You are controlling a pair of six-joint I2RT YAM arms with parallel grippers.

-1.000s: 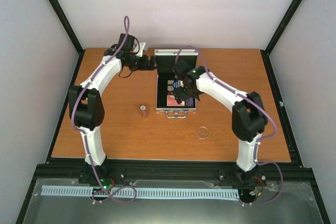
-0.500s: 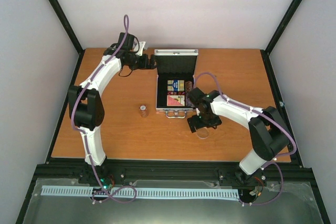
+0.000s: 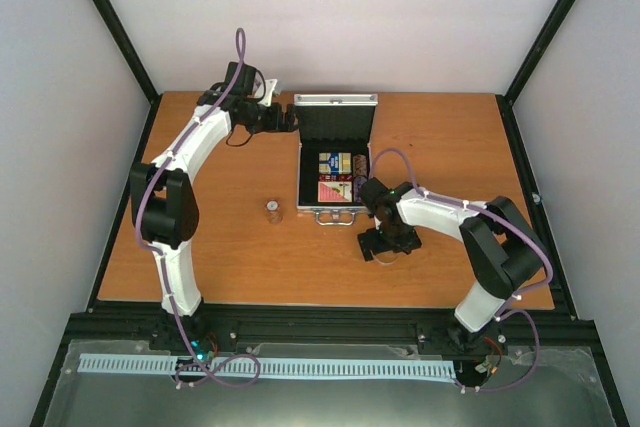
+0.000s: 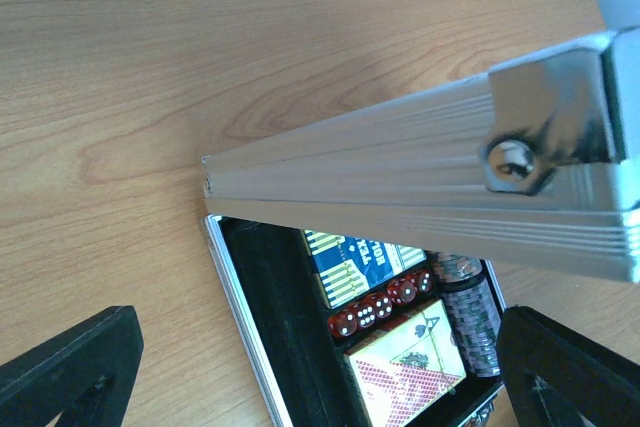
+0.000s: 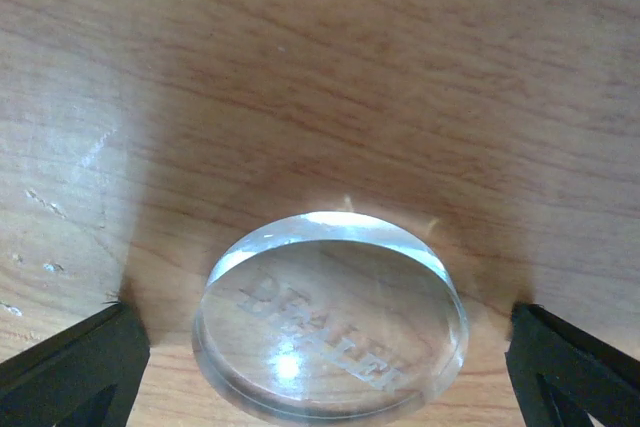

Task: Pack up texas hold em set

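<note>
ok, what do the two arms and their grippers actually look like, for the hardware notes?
Both alike. The left arm and right arm have white tubular links with bulky black joint housings, and a purple cable runs loosely along each. Bases are black, on a black rail. Wrist views show plain matte black fingers, no markings visible.

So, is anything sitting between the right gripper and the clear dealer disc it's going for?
Nothing visible does. The right gripper hangs over the clear disc with its jaws open, one on each side. Only bare table shows between the fingers and the disc's rim.
</note>
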